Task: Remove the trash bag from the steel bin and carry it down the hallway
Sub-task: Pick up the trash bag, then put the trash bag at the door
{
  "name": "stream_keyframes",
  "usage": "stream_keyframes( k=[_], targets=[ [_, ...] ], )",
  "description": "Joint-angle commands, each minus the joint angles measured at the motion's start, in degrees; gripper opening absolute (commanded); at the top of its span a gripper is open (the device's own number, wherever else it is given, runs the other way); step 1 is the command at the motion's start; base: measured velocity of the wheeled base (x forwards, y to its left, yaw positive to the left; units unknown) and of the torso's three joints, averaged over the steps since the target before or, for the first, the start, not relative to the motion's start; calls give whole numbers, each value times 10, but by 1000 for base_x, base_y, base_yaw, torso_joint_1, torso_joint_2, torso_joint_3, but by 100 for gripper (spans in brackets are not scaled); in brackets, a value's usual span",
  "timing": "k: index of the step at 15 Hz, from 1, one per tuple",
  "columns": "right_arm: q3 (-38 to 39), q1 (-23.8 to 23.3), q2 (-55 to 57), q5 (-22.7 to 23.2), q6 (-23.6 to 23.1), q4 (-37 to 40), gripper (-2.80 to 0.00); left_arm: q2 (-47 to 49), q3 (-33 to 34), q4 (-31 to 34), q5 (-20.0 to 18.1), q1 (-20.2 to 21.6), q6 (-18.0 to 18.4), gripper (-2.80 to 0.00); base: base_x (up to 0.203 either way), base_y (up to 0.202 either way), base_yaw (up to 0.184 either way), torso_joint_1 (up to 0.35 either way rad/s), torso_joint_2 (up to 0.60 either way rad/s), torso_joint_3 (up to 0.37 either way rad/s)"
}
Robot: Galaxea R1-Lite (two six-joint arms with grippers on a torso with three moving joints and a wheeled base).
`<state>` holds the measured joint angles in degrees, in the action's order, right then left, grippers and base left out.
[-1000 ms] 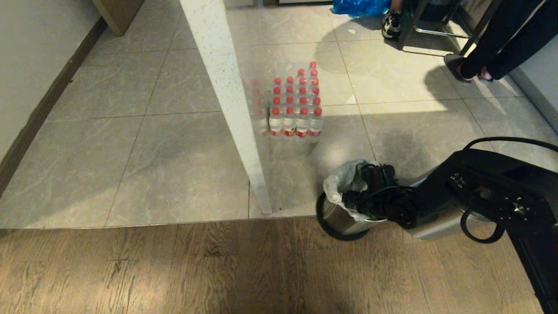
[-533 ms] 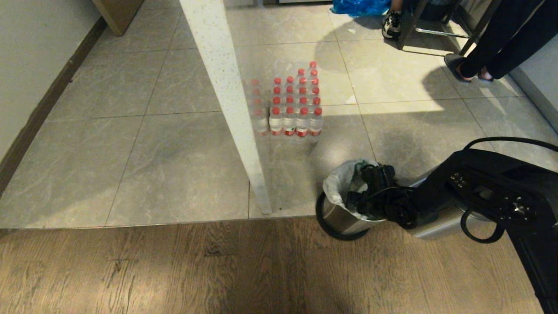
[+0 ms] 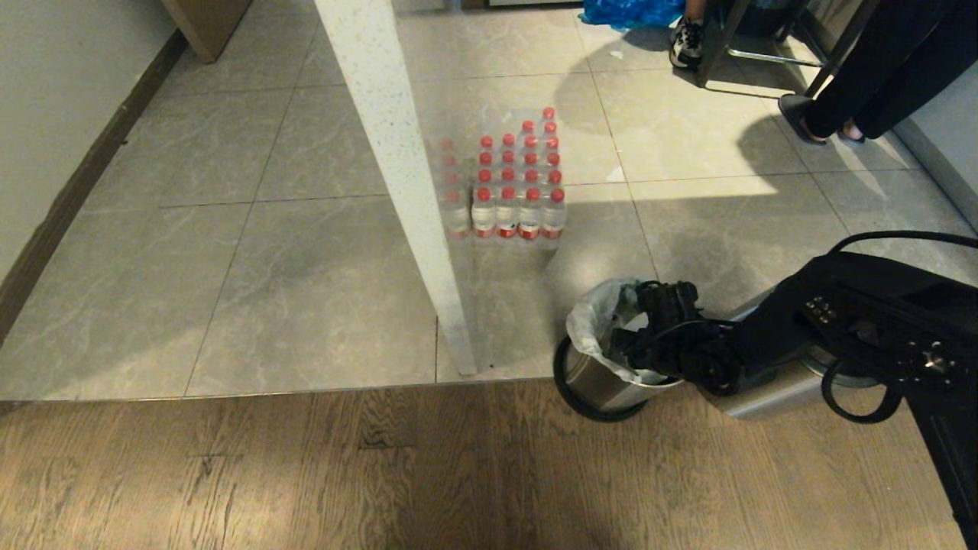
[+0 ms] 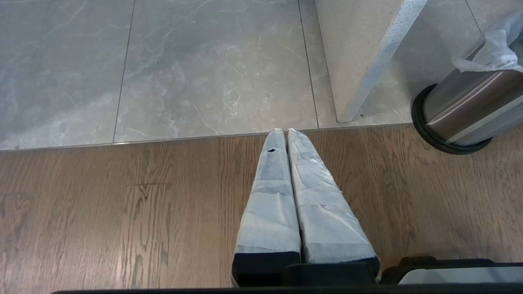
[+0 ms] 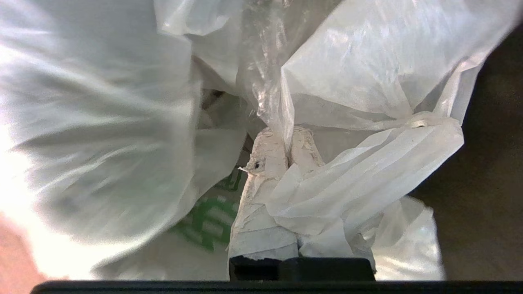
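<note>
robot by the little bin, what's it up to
The robot's right end effector is down in the mouth of the steel bin, shut on a fold of the trash bag. The bag is not out yet; its white plastic drapes over the bin's rim. The left end effector is shut and idle over the wood floor, away from the bin. A shrink-wrapped pack of red-capped water bottles stands on the tiles beyond the bin, and a person's legs show at the far right.

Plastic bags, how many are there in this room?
2. The white trash bag lines the steel bin near the robot, with the right gripper shut on it; a blue bag lies on the tiles at the far edge. Others may be hidden.
</note>
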<state>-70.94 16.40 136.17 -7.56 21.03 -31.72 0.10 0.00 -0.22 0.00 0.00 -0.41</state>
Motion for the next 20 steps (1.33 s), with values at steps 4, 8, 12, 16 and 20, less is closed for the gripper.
stream_keyframes(
  k=[4, 8, 12, 16, 20],
  targets=[
    [82, -2, -133, -1, 3, -2, -280, 0, 0, 0, 0, 0, 0, -280, 0, 0, 0, 0, 0, 0],
    [121, -5, -181, -1, 4, -1, -280, 0, 0, 0, 0, 0, 0, -280, 0, 0, 0, 0, 0, 0],
    [172, -15, -317, -5, 17, 7, -280, 0, 0, 0, 0, 0, 0, -280, 0, 0, 0, 0, 0, 0],
    [202, -31, -410, -6, 23, 23, -280, 0, 0, -1, 0, 0, 0, -280, 0, 0, 0, 0, 0, 0],
    [215, -46, -535, -4, 21, 44, -280, 0, 0, 0, 0, 0, -1, -280, 0, 0, 0, 0, 0, 0]
  ],
)
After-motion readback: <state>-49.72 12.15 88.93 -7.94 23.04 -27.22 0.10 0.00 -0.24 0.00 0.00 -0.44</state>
